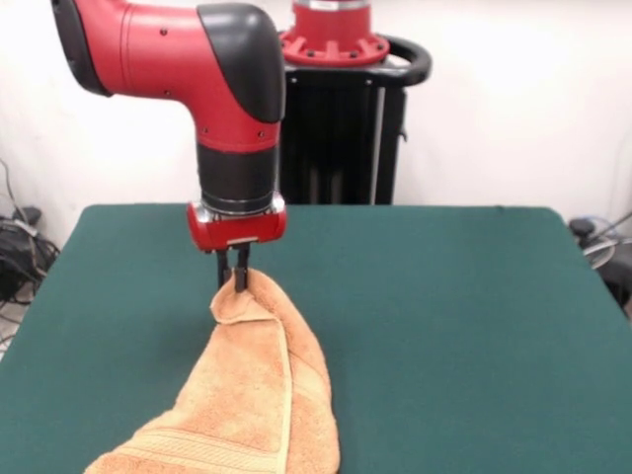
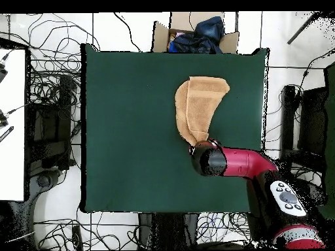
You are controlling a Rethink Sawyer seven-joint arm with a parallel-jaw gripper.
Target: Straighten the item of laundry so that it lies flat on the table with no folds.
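Currently hand (image 1: 238,279) pinches one end of the towel (image 1: 252,395); rest trails folded on the green surface (image 1: 454,326). Suggest dragging low and slow away from the bulk so folds open.

Peach-tan towel (image 1: 259,395) with woven border bands near its end on dark green tabletop (image 1: 444,316), red and black arm (image 1: 197,69), black gripper (image 1: 238,279) under a red wrist ring.

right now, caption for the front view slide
Sawyer gripper pinching a folded peach towel by its tip above the green table.
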